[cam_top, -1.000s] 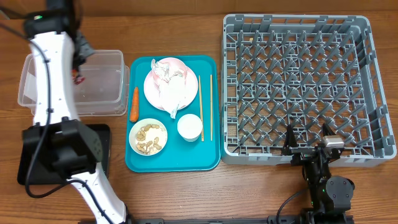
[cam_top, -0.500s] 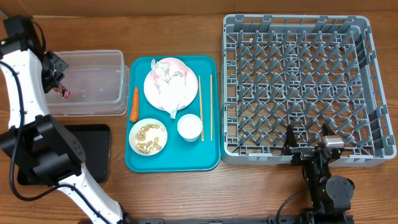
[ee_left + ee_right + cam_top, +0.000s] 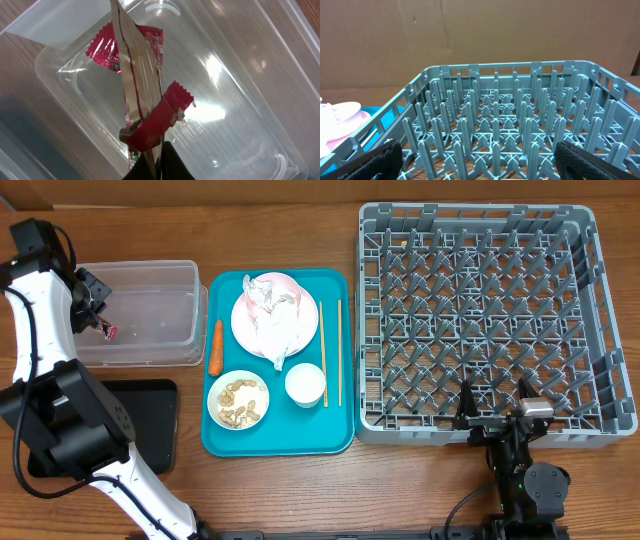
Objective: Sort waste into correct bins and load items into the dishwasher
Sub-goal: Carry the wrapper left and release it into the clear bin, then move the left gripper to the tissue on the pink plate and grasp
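My left gripper (image 3: 100, 318) hangs over the left end of the clear tub (image 3: 190, 280), shut on the red snack wrapper (image 3: 108, 331). In the left wrist view the wrapper (image 3: 147, 107) stands up from the closed fingertips (image 3: 172, 160) above the tub's floor (image 3: 240, 100). On the teal tray (image 3: 340, 435) lie the carrot (image 3: 215, 346), crumpled paper (image 3: 266, 298) on the pink plate (image 3: 305, 315), a bowl of scraps (image 3: 238, 401), a white cup (image 3: 305, 384) and chopsticks (image 3: 339, 350). My right gripper (image 3: 495, 408) stands open at the front edge of the grey dish rack (image 3: 480, 310).
The black tray (image 3: 155, 425) lies at the front left, partly under the left arm. In the right wrist view the rack's pegs (image 3: 495, 125) fill the space ahead of the open gripper (image 3: 480, 160). Bare wood shows in front of the teal tray.
The left arm swung left from over the tub's middle to its left end, carrying the red wrapper with it. The right arm has not moved.
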`<state>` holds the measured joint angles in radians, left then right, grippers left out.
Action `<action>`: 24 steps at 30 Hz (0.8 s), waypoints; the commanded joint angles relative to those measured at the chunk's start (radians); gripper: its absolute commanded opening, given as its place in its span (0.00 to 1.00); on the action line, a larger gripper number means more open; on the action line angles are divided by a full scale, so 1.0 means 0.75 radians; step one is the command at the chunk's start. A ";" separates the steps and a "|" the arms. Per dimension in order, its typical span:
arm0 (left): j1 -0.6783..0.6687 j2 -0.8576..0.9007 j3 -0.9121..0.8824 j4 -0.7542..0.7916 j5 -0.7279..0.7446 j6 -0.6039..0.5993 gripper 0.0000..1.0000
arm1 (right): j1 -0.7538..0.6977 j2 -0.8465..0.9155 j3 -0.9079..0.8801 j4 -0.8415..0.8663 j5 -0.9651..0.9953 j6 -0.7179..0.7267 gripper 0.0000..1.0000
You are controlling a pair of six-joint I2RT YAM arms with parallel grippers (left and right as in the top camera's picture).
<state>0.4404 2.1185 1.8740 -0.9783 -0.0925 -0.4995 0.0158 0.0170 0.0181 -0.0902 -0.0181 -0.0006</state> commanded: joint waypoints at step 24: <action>-0.108 -0.189 0.108 -0.087 0.021 0.138 0.55 | 0.010 -0.002 -0.013 0.008 0.011 -0.005 1.00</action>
<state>0.4137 2.0972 1.9106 -1.0473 -0.0856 -0.4358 0.0158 0.0170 0.0181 -0.0902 -0.0181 -0.0006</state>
